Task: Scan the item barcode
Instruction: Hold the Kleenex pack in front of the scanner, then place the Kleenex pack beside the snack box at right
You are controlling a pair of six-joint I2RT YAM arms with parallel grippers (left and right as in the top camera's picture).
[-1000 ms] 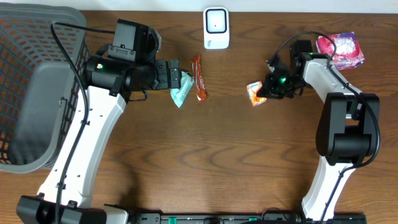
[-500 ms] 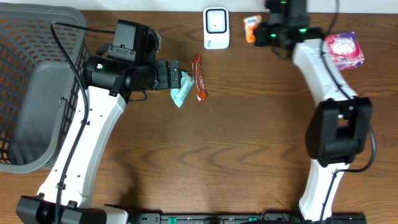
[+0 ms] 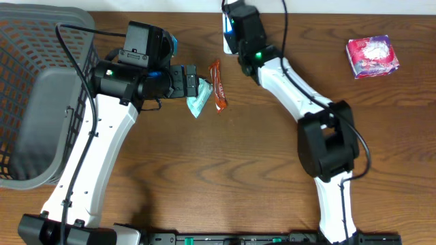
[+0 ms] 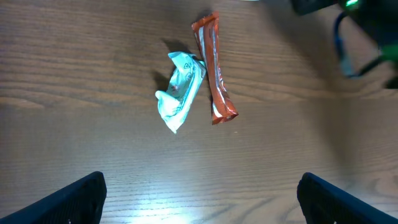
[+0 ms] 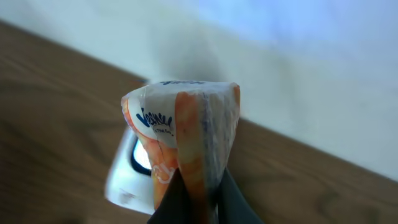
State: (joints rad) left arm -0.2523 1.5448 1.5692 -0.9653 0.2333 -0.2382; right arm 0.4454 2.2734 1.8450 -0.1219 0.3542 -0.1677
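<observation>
While the right gripper (image 5: 196, 198) is pinching the orange pack (image 5: 183, 137) tight by its lower end, the pack is standing straight out from the fingers, long axis in line with them. In the wrist view the scanner (image 5: 127, 171) is sitting just behind it, to its left. The coming move is likely turning on aiming the barcode face that way. The left gripper (image 4: 200, 199) is hanging wide open over the wrapper (image 4: 179, 90) and bar (image 4: 213, 68), gripping nothing.
</observation>
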